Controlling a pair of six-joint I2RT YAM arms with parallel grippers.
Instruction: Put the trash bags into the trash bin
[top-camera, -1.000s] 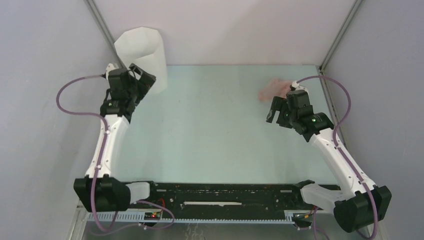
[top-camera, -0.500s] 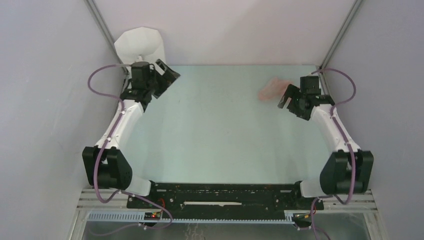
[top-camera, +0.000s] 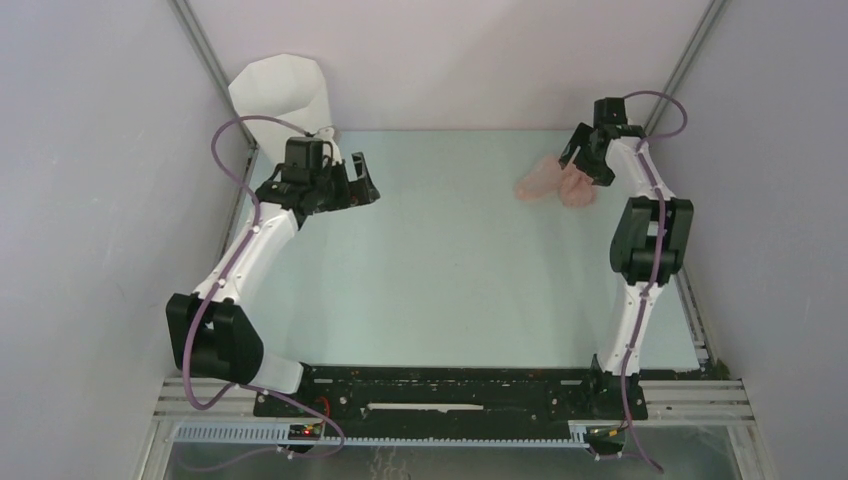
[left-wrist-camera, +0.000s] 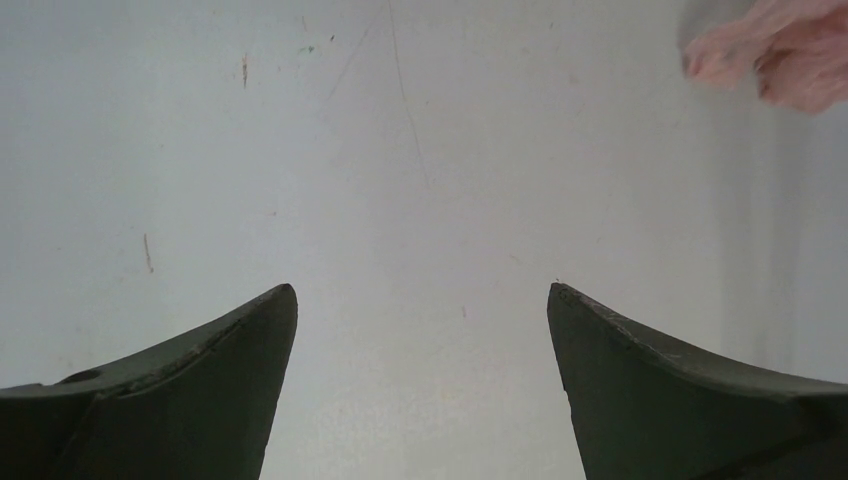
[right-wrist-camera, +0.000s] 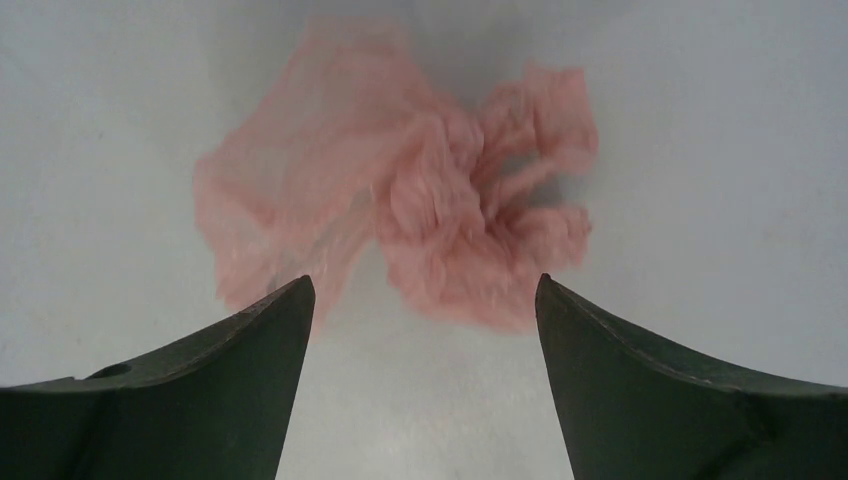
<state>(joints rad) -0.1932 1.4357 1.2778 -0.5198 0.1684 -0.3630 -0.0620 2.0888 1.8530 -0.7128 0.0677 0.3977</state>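
The pale-pink trash bags (top-camera: 556, 181) lie crumpled as one bundle on the table at the far right. My right gripper (top-camera: 583, 163) hovers at the bundle's far-right side, open. In the right wrist view the pink bag (right-wrist-camera: 420, 220) lies just beyond the spread fingertips, with bare table between them at the gripper's point (right-wrist-camera: 420, 290). The white faceted trash bin (top-camera: 280, 93) stands upright in the far-left corner. My left gripper (top-camera: 366, 184) is open over bare table, right of the bin; its wrist view shows a corner of the bag (left-wrist-camera: 780, 50) far off at upper right.
Grey enclosure walls with metal corner posts (top-camera: 205, 50) close in the left, back and right sides. The right arm's upright links (top-camera: 648, 240) stand near the right wall. A black rail (top-camera: 450, 392) runs along the near edge.
The right arm has stretched back and upright, carrying its gripper to the pink bag. The left gripper has swung away from the bin, rightward over the table. The right jaws have narrowed slightly.
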